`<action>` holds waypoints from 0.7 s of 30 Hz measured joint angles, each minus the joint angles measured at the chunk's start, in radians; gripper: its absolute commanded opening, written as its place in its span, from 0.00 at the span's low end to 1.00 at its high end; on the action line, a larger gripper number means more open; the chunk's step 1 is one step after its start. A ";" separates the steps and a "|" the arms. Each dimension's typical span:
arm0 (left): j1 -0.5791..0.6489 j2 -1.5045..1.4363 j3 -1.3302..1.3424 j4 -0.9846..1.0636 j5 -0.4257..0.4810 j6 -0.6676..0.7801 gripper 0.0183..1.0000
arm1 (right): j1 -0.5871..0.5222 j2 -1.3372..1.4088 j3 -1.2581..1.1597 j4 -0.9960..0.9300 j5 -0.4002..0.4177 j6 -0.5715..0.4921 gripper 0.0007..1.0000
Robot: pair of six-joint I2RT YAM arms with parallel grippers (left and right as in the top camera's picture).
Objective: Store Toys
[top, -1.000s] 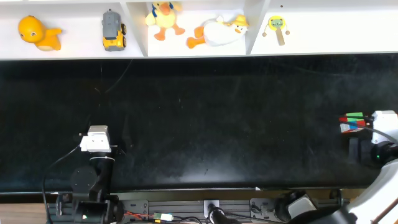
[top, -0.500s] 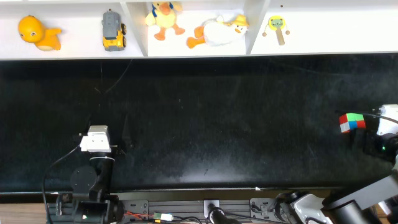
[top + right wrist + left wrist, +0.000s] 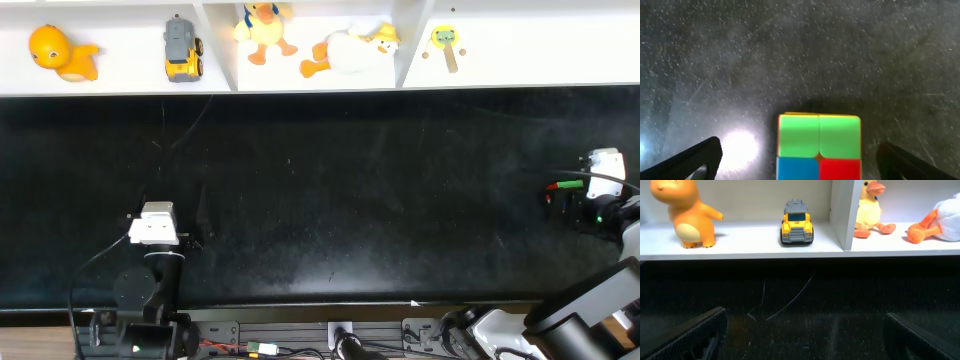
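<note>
A small multicoloured cube (image 3: 818, 145), green on top with blue and red below, lies on the black tabletop at the far right. My right gripper (image 3: 797, 146) is open and hangs over it, one finger on each side and neither touching. In the top view just a green and red sliver of the cube (image 3: 563, 186) peeks out beside the right gripper (image 3: 588, 200). My left gripper (image 3: 805, 314) is open and empty, well above the table near the front left (image 3: 157, 222), facing the white shelf (image 3: 740, 235).
The shelf (image 3: 320, 82) along the back holds an orange figure (image 3: 62, 52), a yellow truck (image 3: 183, 50), a yellow plush duck (image 3: 264, 30), a white plush duck (image 3: 350, 50) and a small rattle (image 3: 444, 45). White dividers split it into compartments.
The right gripper has swung from beside the cube to over it, so it now covers most of the cube in the top view. The left arm has not moved.
</note>
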 measured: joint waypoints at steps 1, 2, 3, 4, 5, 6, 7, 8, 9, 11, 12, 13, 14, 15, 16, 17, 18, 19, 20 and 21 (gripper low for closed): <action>0.000 0.000 0.000 0.000 0.000 0.000 1.00 | 0.003 0.001 0.000 -0.002 0.004 0.008 1.00; 0.000 0.000 0.000 0.000 0.000 0.000 1.00 | 0.008 0.001 0.000 -0.005 0.010 0.016 0.99; 0.000 0.000 0.000 0.000 0.000 0.000 1.00 | 0.010 0.002 0.000 -0.006 0.015 0.023 0.99; 0.000 0.000 0.000 0.000 0.000 0.000 1.00 | 0.013 0.002 0.000 -0.008 0.022 0.030 1.00; 0.000 0.000 0.000 0.000 0.000 0.000 1.00 | 0.013 0.002 0.000 -0.009 0.027 0.034 1.00; 0.000 0.000 0.000 0.000 0.000 0.000 1.00 | 0.014 0.002 0.000 -0.011 0.036 0.040 1.00; 0.000 0.000 0.000 0.000 0.000 0.000 1.00 | 0.014 0.002 0.000 -0.017 0.051 0.045 1.00; 0.000 0.000 0.000 0.000 0.000 0.000 1.00 | 0.014 0.002 0.000 -0.021 0.063 0.048 1.00; 0.000 0.000 0.000 0.000 0.000 0.000 1.00 | 0.014 0.002 0.000 -0.023 0.073 0.050 1.00; 0.000 0.000 0.000 0.000 0.000 0.000 1.00 | 0.014 0.002 0.000 -0.029 0.086 0.053 1.00; 0.000 0.000 0.000 0.000 0.000 0.000 1.00 | 0.014 0.002 -0.001 -0.029 0.093 0.055 0.99; 0.000 0.000 0.000 0.000 0.000 0.000 1.00 | 0.014 0.002 -0.002 -0.029 0.098 0.055 1.00; 0.000 0.000 0.000 0.000 0.000 0.000 1.00 | 0.014 0.002 -0.006 -0.027 0.105 0.056 1.00; 0.000 0.000 0.000 0.000 0.000 0.000 1.00 | 0.014 0.002 -0.009 -0.027 0.108 0.055 1.00; 0.000 0.000 0.000 0.000 0.000 0.000 1.00 | 0.014 0.004 -0.015 -0.025 0.113 0.055 1.00; 0.000 0.000 0.000 0.000 0.000 0.000 1.00 | 0.014 0.008 -0.021 -0.022 0.117 0.055 1.00; 0.000 0.000 0.000 0.000 0.000 0.000 1.00 | 0.014 0.012 -0.026 -0.021 0.121 0.055 1.00; 0.000 0.000 0.000 0.000 0.000 0.000 1.00 | 0.014 0.019 -0.034 -0.014 0.127 0.056 1.00; 0.000 0.000 0.000 0.000 0.000 0.000 1.00 | 0.014 0.024 -0.037 -0.010 0.130 0.055 1.00; 0.000 0.000 0.000 0.000 0.000 0.000 1.00 | 0.014 0.027 -0.040 0.006 0.131 0.056 1.00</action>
